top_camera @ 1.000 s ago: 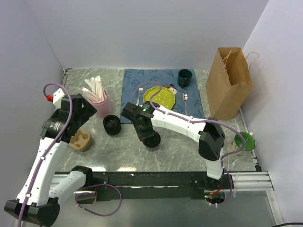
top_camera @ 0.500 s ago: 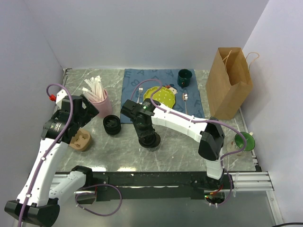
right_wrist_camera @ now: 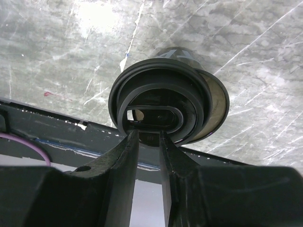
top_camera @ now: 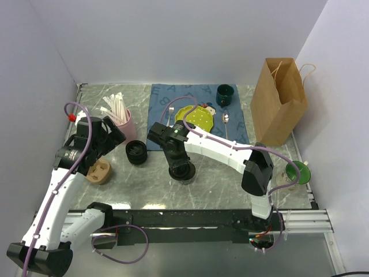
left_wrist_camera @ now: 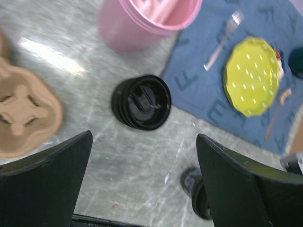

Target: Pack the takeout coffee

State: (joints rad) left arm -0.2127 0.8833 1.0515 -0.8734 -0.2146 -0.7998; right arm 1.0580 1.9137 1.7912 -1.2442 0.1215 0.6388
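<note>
The takeout coffee (top_camera: 185,172) is a small black cup standing on the marble table in front of the blue mat. Its round black lid (right_wrist_camera: 158,106) lies off-centre over the cup (right_wrist_camera: 217,106), so the beige inside shows on the right. My right gripper (right_wrist_camera: 147,135) (top_camera: 179,164) is shut on the lid's near rim. Over the table's left side my left gripper (left_wrist_camera: 144,138) (top_camera: 110,138) is open and holds nothing, and a stack of black lids (left_wrist_camera: 141,101) (top_camera: 136,152) lies just beyond its fingertips. The cup (left_wrist_camera: 198,191) also shows partly behind its right finger.
A pink cup of white straws (top_camera: 123,123) stands at the left with a brown cardboard cup carrier (top_camera: 99,171) in front of it. The blue mat (top_camera: 164,98) bears a yellow plate (top_camera: 196,117), cutlery and a dark green mug (top_camera: 224,93). A brown paper bag (top_camera: 279,103) stands back right, above a green bowl (top_camera: 298,172).
My left gripper has swung right, towards the stack of black lids. The right gripper has barely shifted over the cup, with the lid still in it.
</note>
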